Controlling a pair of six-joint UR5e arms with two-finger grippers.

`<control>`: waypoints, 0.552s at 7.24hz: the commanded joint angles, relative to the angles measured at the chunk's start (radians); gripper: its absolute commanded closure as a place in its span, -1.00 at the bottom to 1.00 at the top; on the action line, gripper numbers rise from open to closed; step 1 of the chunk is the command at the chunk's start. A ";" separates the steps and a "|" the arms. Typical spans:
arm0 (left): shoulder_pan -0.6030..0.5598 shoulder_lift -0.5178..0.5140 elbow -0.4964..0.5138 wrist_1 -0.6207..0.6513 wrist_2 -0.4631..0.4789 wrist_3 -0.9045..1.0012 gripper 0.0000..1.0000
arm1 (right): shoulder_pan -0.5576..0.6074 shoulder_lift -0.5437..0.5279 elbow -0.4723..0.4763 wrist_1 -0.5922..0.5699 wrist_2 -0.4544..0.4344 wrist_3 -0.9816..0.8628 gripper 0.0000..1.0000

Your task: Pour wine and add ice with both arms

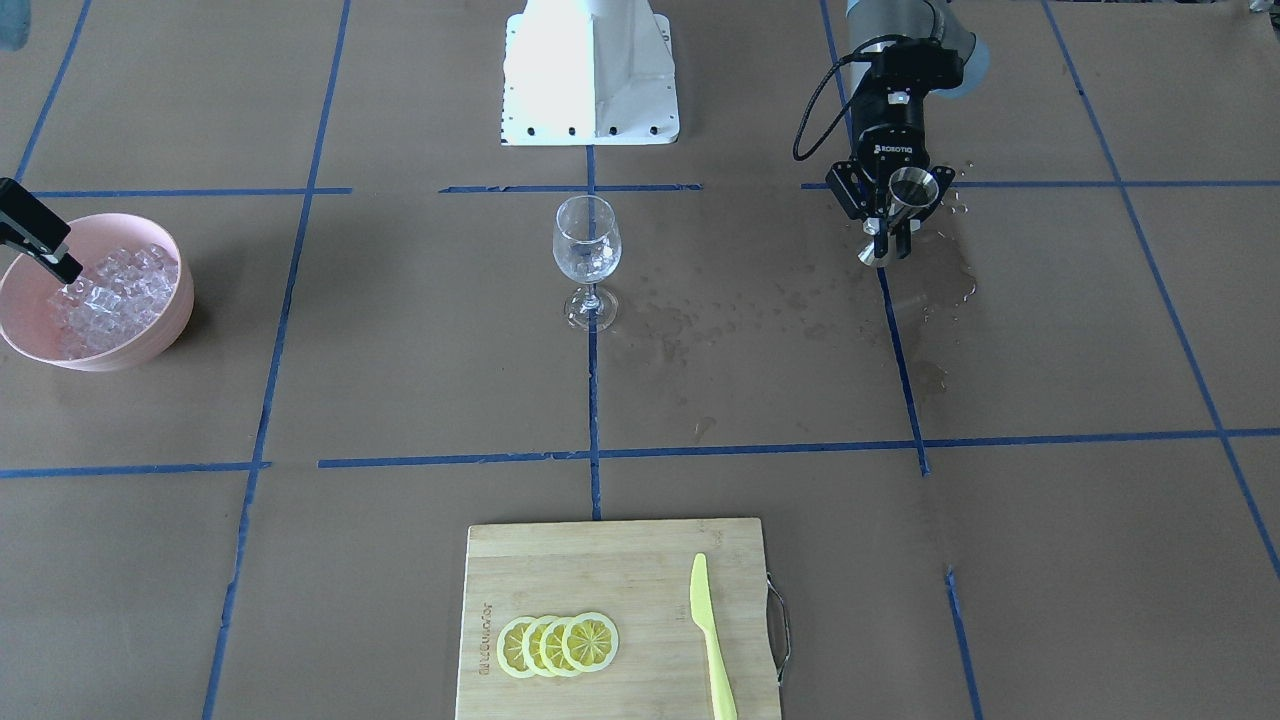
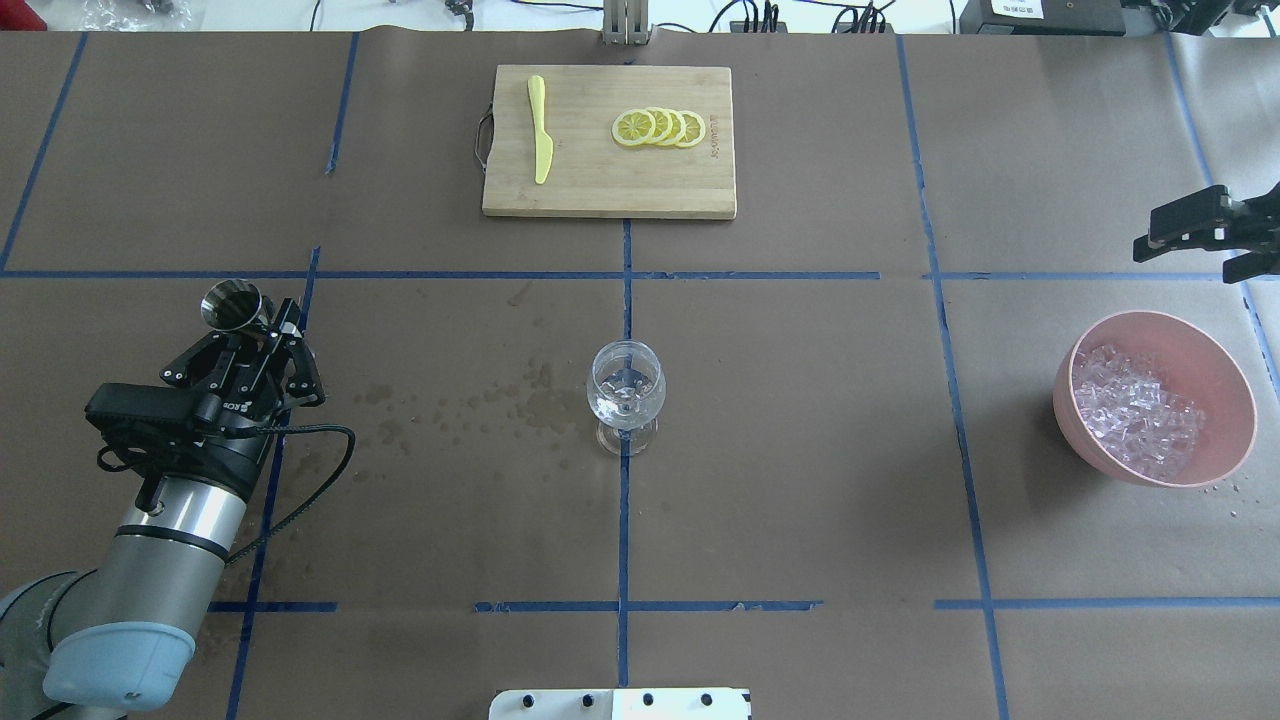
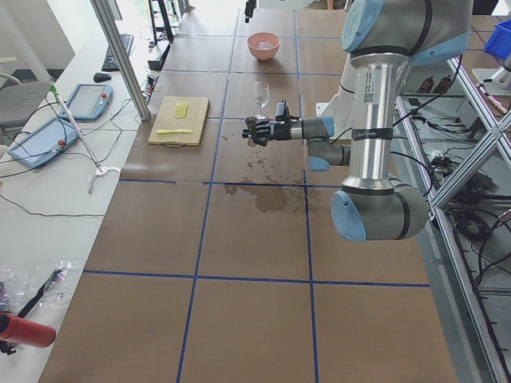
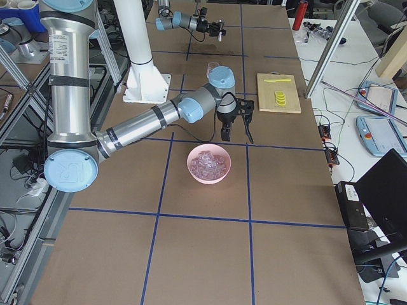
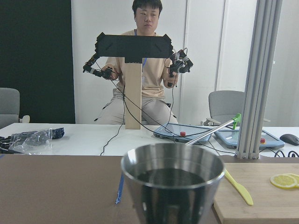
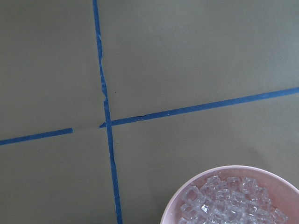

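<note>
My left gripper [image 1: 886,232] is shut on a small steel jigger [image 1: 908,198] and holds it upright above the table, well off to the side of the clear stemmed glass [image 2: 625,389]. The jigger [image 5: 173,186] shows its grey steel inside in the left wrist view. The ice [image 2: 1136,410] lies heaped in a pink bowl [image 2: 1226,395]. My right gripper [image 2: 1190,252] hangs open just beyond the bowl, fingers spread and holding nothing. The right wrist view catches the ice [image 6: 231,201] at its lower edge.
A bamboo cutting board [image 2: 600,185] at the far side carries lemon slices [image 2: 660,127] and a yellow-green knife [image 2: 540,140]. Wet spots [image 2: 500,400] mark the paper between jigger and glass. A seated person [image 5: 142,79] faces the table.
</note>
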 commanded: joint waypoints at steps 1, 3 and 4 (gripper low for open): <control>-0.040 -0.028 0.000 -0.008 -0.026 0.150 1.00 | -0.035 -0.092 0.000 0.084 -0.038 0.020 -1.00; -0.045 -0.118 -0.001 -0.006 -0.044 0.252 1.00 | -0.054 -0.135 -0.003 0.102 -0.057 0.049 -1.00; -0.043 -0.152 -0.002 -0.006 -0.046 0.309 1.00 | -0.064 -0.136 -0.005 0.102 -0.058 0.050 -1.00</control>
